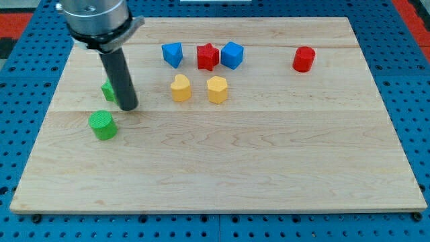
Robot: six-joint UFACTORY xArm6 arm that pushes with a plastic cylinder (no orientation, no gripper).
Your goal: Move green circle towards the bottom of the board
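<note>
The green circle (103, 125), a short green cylinder, stands on the wooden board (269, 161) at the view's left. My tip (127, 107) sits just above and to the right of it, a small gap apart. A second green block (108, 90) is partly hidden behind the rod, touching or very near it on its left; its shape cannot be made out.
A blue block (173, 54), a red star (207, 56) and a blue cube (232, 54) line up near the view's top. Two yellow blocks (180, 88) (217, 89) stand below them. A red cylinder (304, 59) stands at the top right.
</note>
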